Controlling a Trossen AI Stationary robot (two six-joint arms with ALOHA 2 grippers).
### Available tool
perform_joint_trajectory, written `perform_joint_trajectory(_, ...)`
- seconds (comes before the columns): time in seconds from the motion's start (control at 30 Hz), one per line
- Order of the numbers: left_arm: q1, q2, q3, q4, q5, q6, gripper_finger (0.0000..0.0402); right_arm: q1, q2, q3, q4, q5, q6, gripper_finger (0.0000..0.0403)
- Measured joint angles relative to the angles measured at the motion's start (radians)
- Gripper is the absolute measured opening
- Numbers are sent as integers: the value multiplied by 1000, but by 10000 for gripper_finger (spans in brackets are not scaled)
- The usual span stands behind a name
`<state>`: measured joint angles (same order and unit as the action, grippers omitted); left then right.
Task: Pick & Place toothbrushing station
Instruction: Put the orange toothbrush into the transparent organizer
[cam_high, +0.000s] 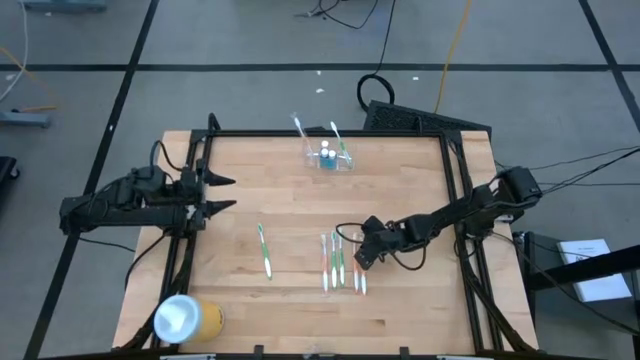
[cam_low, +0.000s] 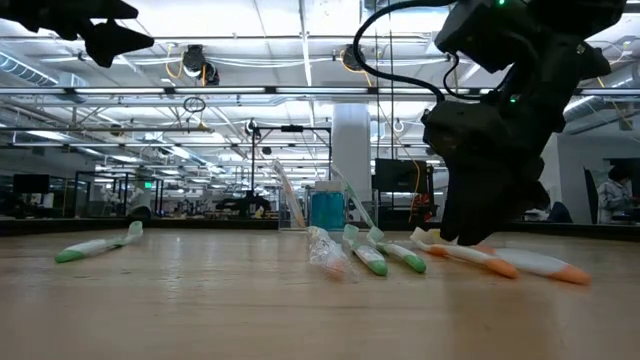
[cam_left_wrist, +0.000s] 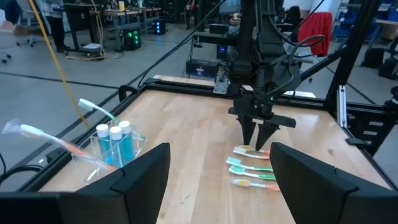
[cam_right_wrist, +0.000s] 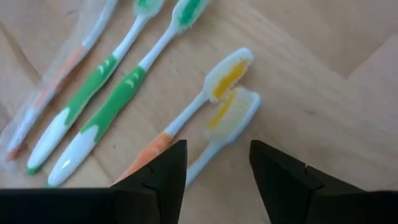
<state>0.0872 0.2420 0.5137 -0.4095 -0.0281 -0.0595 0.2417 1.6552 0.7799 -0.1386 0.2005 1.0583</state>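
So the station (cam_high: 329, 157) we're meant to move sits near the far edge of the counter (cam_high: 400, 190), roughly mid-width, with two brushes poking out of it and blue bottles with white caps inside. We'd guess it's light and stiff, thin clear plastic, probably slick on the walls and easy to tip since the brushes stand tall and lean outward. We'd take it low on one of the long walls or across the narrow width, pinching gently, because a hard squeeze could flex or crack it and a high grip might knock the brushes. Meanwhile our right pincer (cam_right_wrist: 214, 171) is nowhere near it: it hangs low over the row of loose brushes (cam_high: 340, 264) on the near half of the counter, fingers parted and empty, straddling the two orange-handled ones (cam_right_wrist: 230, 93). Our left pincer (cam_left_wrist: 217, 171) waits at the left edge, raised off the counter, fingers spread wide and holding nothing. One more green brush (cam_high: 265, 250) lies alone further left, and a yellow cylinder (cam_high: 187, 318) sits at the near left corner.
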Motion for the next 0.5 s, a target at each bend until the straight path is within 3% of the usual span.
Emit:
perform_joint_trajectory(0.3,0,0,0,0,0,2,285,-23,11,-2,0,139,-163,171)
perform_joint_trajectory(0.5,0,0,0,0,0,2,285,-26,11,-3,-52,131,-286,162)
